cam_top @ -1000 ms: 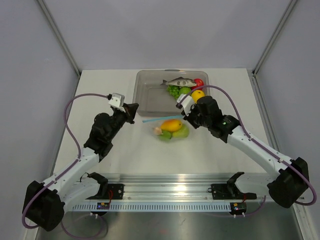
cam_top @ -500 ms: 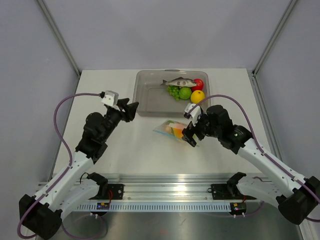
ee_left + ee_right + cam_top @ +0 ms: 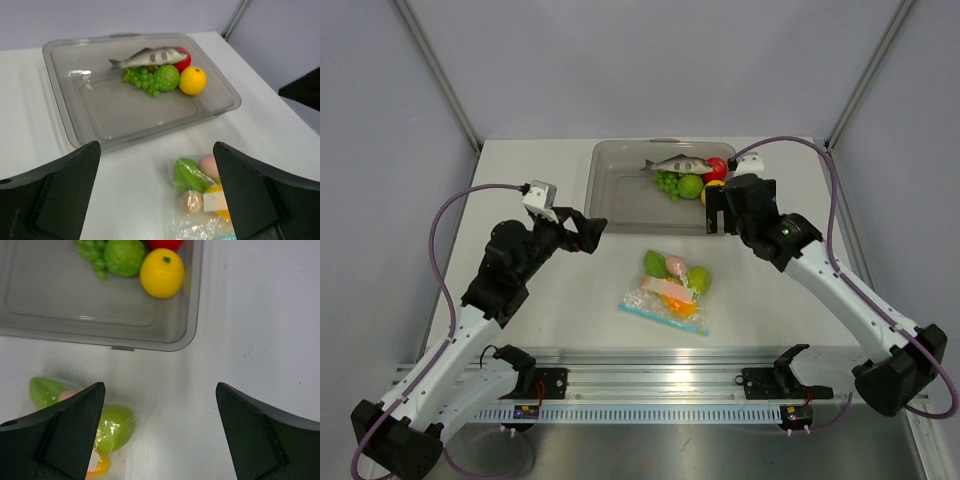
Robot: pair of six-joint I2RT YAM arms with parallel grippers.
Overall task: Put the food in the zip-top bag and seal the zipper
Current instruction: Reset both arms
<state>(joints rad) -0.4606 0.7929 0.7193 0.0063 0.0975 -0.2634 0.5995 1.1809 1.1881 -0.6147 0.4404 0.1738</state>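
Note:
The zip-top bag (image 3: 669, 292) lies flat on the table between my two arms, with nothing holding it. Inside it are the food pieces: a green fruit (image 3: 656, 263), a pinkish egg (image 3: 676, 265), a second green fruit (image 3: 700, 279) and an orange piece (image 3: 682, 302). The light blue zipper (image 3: 660, 318) runs along the bag's near edge; whether it is sealed I cannot tell. My left gripper (image 3: 596, 232) hangs open to the bag's upper left. My right gripper (image 3: 714, 212) hangs open by the tray's near right corner. In the left wrist view the bag (image 3: 200, 195) sits low between the open fingers.
A clear grey tray (image 3: 615, 205) stands behind the bag. In its far right corner are a toy fish (image 3: 678, 163), green grapes (image 3: 667, 182), a green ball (image 3: 690, 186), a red fruit (image 3: 718, 167) and a yellow fruit (image 3: 161, 272). Grey walls close in the table.
Both grippers opened and the right one let go of the bag. It dropped onto the table closer to the near edge, zipper side toward me. The right gripper drew back toward the tray.

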